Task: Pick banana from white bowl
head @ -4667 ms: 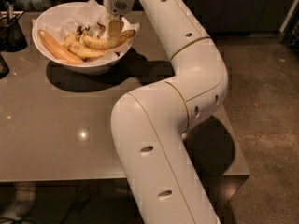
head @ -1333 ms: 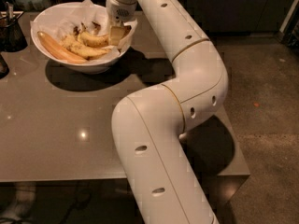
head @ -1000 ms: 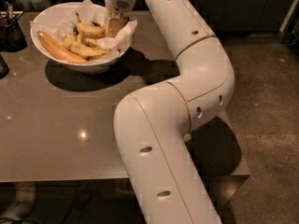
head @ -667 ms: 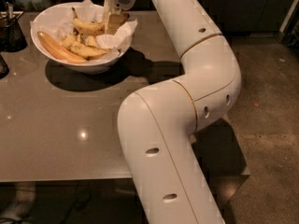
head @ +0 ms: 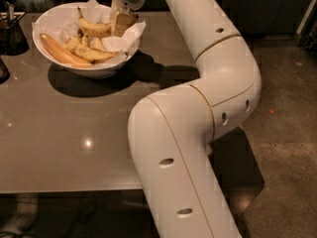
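Observation:
The white bowl (head: 45,20), lined with crumpled white paper, stands at the table's far left. My gripper (head: 120,26) is above the bowl's right side, shut on the right end of the banana (head: 95,29). The banana is curved, yellow and brown-speckled. It hangs just above the other fruit, with its dark tip pointing up and to the left. A smooth orange-toned banana (head: 58,50) and shorter spotted bananas (head: 93,52) lie in the bowl below it.
A dark wire holder (head: 12,31) stands left of the bowl, and another dark object (head: 2,71) sits at the left edge. My white arm (head: 198,108) arcs over the table's right side. The grey table (head: 69,133) ends at the front, with floor to the right.
The gripper has closed on the speckled banana and lifted it out of the pile, up and slightly back. The other bananas stay in the bowl.

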You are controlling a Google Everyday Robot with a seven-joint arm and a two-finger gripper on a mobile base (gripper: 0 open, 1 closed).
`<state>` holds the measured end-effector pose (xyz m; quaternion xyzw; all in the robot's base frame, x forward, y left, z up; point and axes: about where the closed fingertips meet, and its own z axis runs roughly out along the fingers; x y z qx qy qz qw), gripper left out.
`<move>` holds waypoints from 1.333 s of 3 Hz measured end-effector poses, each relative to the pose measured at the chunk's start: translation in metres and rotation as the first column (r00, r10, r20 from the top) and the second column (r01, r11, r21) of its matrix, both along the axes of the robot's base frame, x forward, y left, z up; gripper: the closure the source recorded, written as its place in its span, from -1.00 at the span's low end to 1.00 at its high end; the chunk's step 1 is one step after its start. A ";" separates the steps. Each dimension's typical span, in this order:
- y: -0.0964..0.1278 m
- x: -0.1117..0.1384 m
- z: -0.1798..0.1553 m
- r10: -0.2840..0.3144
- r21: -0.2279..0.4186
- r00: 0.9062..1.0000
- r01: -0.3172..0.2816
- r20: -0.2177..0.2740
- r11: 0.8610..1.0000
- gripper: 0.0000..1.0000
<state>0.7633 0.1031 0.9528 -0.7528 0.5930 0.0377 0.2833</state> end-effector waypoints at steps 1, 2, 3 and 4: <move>-0.007 -0.017 0.014 -0.045 0.054 0.998 0.048 -0.049 0.997 1.00; -0.012 -0.041 0.018 -0.064 0.077 0.993 0.071 -0.095 0.994 1.00; -0.008 -0.049 0.000 -0.054 0.055 0.990 0.061 -0.130 0.997 1.00; -0.008 -0.049 0.000 -0.054 0.055 0.990 0.061 -0.130 0.997 1.00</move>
